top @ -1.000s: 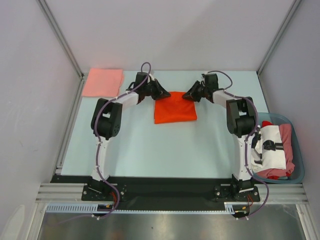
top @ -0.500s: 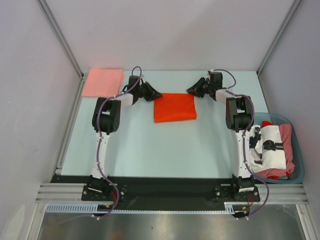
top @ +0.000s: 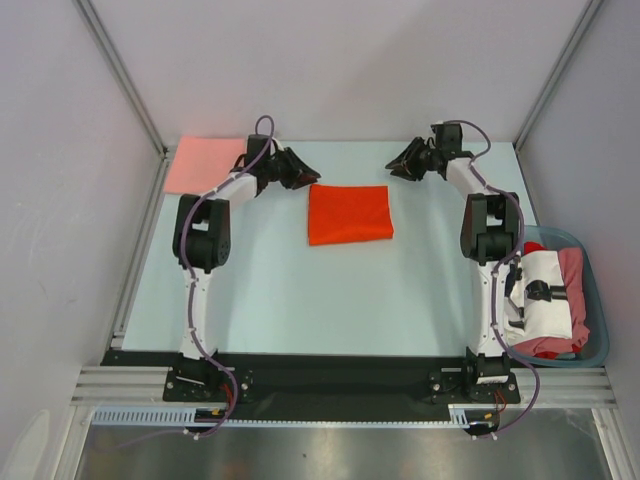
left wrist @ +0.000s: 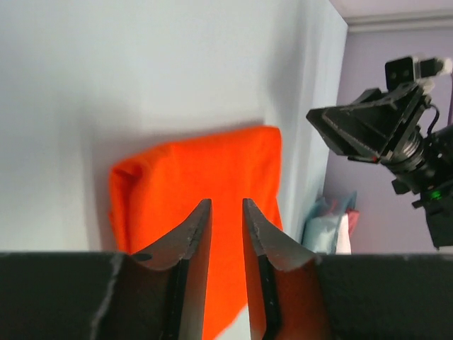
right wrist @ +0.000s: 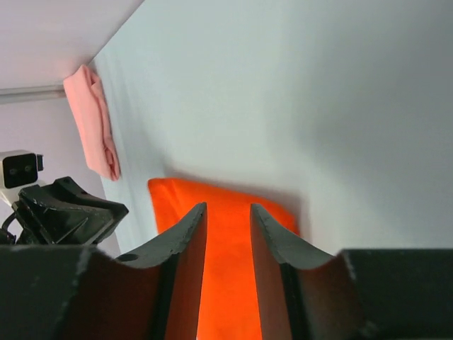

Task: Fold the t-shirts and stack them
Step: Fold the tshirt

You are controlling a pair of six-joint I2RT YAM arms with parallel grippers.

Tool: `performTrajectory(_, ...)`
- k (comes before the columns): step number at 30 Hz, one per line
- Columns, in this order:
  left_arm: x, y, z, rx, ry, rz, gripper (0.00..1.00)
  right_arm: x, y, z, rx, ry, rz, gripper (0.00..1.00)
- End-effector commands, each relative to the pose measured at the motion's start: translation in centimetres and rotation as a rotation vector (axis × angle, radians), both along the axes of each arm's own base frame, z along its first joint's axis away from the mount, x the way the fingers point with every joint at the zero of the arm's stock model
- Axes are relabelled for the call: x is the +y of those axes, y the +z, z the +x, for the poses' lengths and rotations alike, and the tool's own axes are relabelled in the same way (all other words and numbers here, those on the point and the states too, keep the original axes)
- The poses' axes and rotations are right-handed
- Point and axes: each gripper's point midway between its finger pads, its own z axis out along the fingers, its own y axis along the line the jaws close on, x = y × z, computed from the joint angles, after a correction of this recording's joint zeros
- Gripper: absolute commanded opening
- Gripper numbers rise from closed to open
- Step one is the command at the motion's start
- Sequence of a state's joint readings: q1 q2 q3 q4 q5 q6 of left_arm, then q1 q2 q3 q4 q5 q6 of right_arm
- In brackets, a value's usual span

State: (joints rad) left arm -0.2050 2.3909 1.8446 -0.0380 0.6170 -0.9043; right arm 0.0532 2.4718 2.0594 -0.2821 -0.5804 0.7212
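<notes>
Tabletop (top: 300,300): a pale blue surface carrying two folded t-shirts, well apart from each other. Both arms reach toward its far side.

Tub (top: 601,318): translucent blue-green plastic, at the right edge of the tabletop beside the right arm's base. It holds the shirts not yet handled.

Heap in tub: a white shirt (top: 545,290) lies on top, with dusty pink cloth (top: 573,270) and red cloth (top: 535,247) showing around it. All of it is crumpled and none is folded. The number of garments cannot be told.

Orange-red shirt (top: 348,214): folded into a flat rectangle in the middle of the tabletop, toward the far side, between the two claws. The fold is judged complete.

Salmon-pink shirt (top: 204,163): folded flat in the far left corner, on its own. It is judged to be the base of the stack.

Left claw (left wrist: 226,205): near the orange-red shirt's far left corner. The jaws are parted by a narrow gap with nothing between them.

Right claw (right wrist: 228,209): near the same shirt's far right corner. The jaws are likewise parted and hold nothing.

Progress: two shirts are folded and none is stacked. The orange-red shirt has yet to go onto the salmon-pink one, and the whole heap in the tub is still to be folded and stacked. The task is judged less than half done.
</notes>
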Motion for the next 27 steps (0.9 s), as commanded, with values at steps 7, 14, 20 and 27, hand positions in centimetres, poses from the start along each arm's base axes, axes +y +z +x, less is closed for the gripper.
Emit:
performTrajectory(7, -5.1, 4.5, -9.6, -0.034, -0.194, -0.106, 0.20, 8.2, 7.2, -8.8, -0.027, 0.265, 0.136, 0.25)
performTrajectory(14, -3.9, -2.0, -11.6, 0.105, -0.176, -0.040, 0.14, 9.8, 3.7, -14.7, 0.002, 0.428, 0.228, 0.00)
performTrajectory(20, -2.8, -5.6, -11.7, 0.167, -0.142, -0.005, 0.13, 8.8, -1.0, -17.7, 0.071, 0.517, 0.251, 0.00)
performTrajectory(27, -2.7, -4.3, -11.7, 0.129, -0.186, 0.032, 0.12, 6.7, -0.3, -15.7, 0.040, 0.484, 0.263, 0.00)
